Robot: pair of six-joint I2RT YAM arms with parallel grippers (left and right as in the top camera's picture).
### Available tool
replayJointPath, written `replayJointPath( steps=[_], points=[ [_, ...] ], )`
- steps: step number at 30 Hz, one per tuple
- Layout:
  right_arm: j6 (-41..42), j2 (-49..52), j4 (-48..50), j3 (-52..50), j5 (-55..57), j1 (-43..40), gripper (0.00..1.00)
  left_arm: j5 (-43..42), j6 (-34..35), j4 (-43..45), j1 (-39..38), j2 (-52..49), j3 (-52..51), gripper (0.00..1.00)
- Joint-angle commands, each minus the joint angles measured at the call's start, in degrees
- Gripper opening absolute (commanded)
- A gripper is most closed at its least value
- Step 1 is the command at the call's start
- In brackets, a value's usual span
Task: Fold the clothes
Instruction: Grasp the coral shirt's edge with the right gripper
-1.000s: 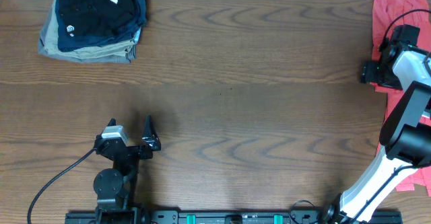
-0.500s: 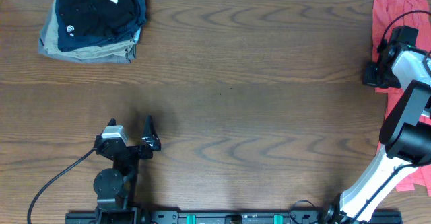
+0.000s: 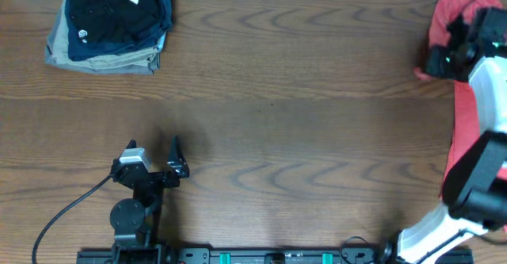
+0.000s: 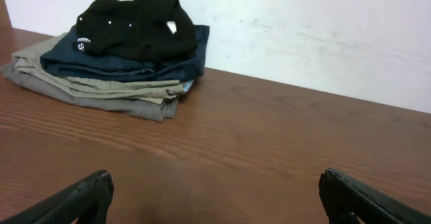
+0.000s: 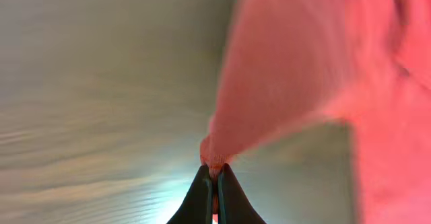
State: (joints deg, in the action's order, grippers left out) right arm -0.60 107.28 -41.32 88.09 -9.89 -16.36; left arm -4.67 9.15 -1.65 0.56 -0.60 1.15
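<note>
Two arms: right end effector (image 5: 214, 175) clamped on T-shirt (image 5: 303, 83), outstretched far right; left end effector (image 4: 215, 189) apart, folded low

The T-shirt (image 3: 447, 6) lies far right on the table (image 3: 301, 121), the folded garments (image 3: 111, 22) far left.

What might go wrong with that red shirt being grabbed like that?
The right gripper pinches only a thin fold of the coral-red cotton T-shirt, so it may slip free. The shirt stretches along the right edge of the wooden table and could slide off.
</note>
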Motion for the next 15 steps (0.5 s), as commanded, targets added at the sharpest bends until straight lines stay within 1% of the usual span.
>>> replayJointPath(
  steps=[1,6,9,15],
  points=[
    [0.79,-2.45,-1.46,0.50,-10.80,6.84,0.01,-0.63,-0.33,-1.97,-0.26,0.33,-0.92,0.98],
    [0.81,-2.12,-3.96,0.20,-13.75,18.51,0.01,-0.63,-0.33,-1.99,-0.26,0.33,-0.92,0.98],
    [1.55,-1.42,-4.11,0.09,-13.81,27.32,0.01,-0.63,-0.33,-1.97,-0.26,0.33,-0.92,0.98],
    [6.08,0.52,-0.22,0.09,-14.16,45.90,0.01,-0.63,-0.33,-1.99,-0.26,0.33,-0.92,0.98]
  ],
)
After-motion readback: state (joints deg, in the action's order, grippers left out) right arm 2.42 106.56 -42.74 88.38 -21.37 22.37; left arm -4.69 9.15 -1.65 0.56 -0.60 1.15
